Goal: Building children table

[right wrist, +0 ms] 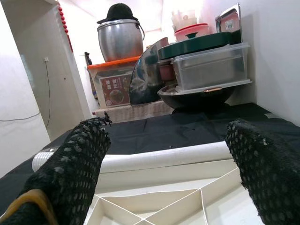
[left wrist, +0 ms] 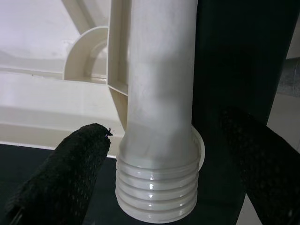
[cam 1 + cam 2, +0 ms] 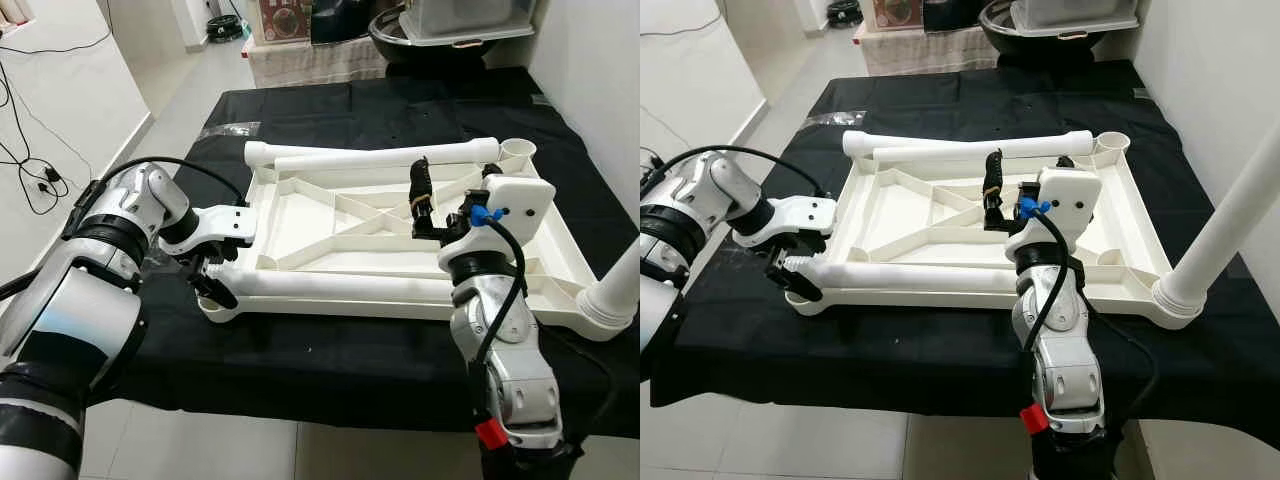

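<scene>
The robot's silver left arm comes in from the near left, elbow bent, its forearm reaching right and slightly away. Its wrist is turned down, so the left pincer [image 3: 208,281] points down at the end of the near white tube. Its two long black fingers [image 2: 65,173] stand apart, one on either side of a gap.

The silver right arm rises from the near right, upright, a red ring low on it and a black cable looped along it. Its white wrist housing with a blue fitting leans right. The right pincer [image 3: 421,203] points up and away, its black fingers [image 1: 75,168] spread wide, closed on nothing.
</scene>
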Controlling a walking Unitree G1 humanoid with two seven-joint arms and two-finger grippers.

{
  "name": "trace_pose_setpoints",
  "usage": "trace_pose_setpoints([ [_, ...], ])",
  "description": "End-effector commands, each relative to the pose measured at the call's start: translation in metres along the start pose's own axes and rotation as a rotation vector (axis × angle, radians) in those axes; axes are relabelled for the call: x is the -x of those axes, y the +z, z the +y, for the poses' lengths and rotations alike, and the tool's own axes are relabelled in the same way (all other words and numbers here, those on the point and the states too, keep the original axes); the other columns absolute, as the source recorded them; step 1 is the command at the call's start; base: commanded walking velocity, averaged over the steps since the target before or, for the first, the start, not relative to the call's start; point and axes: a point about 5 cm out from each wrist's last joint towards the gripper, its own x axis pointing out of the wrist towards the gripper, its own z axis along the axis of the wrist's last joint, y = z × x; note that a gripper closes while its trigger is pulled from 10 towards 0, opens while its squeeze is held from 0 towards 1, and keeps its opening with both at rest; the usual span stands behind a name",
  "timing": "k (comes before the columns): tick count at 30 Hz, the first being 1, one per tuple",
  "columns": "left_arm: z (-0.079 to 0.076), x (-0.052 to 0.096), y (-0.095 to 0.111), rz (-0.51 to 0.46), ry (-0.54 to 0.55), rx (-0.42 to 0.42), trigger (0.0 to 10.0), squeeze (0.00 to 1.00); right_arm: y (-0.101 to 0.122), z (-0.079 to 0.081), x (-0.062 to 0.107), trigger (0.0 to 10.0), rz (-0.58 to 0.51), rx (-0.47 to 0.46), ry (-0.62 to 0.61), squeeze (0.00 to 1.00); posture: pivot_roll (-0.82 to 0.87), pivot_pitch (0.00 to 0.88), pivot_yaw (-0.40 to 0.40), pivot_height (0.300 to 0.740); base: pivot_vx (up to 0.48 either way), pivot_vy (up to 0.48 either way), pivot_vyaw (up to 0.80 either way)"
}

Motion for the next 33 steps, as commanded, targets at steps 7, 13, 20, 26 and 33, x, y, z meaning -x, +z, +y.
trace_pose_setpoints([
  [7, -0.011, -0.008, -0.018, 0.087, -0.066, 0.011, 10.0, 0.0, 0.0, 0.0, 0.0, 10.0, 0.007, -0.005, 0.003, 0.0, 0.08, 0.15, 0.113, 0.74, 0.0, 0.0, 0.0],
  [13, -0.012, -0.008, -0.023, 0.111, -0.053, 0.019, 10.0, 0.0, 0.003, -0.003, 0.0, 10.0, 0.002, -0.002, -0.003, 0.0, 0.07, 0.153, 0.115, 0.74, 0.0, 0.0, 0.0],
  [20, -0.01, -0.009, -0.023, 0.105, -0.009, 0.035, 0.0, 0.0, 0.004, -0.005, -0.001, 10.0, -0.002, 0.008, -0.005, 0.0, 0.07, 0.158, 0.11, 0.74, 0.0, 0.0, 0.0],
  [26, -0.01, -0.011, -0.025, 0.119, 0.011, 0.03, 0.0, 0.0, 0.005, -0.008, -0.004, 10.0, -0.007, 0.017, -0.013, 0.0, 0.07, 0.156, 0.112, 0.74, 0.0, 0.0, 0.0],
  [33, -0.006, -0.008, -0.021, 0.08, 0.052, 0.028, 0.0, 0.0, 0.011, -0.005, -0.01, 10.0, -0.04, -0.006, 0.001, 0.0, 0.07, 0.146, 0.111, 0.74, 0.0, 0.0, 0.0],
])
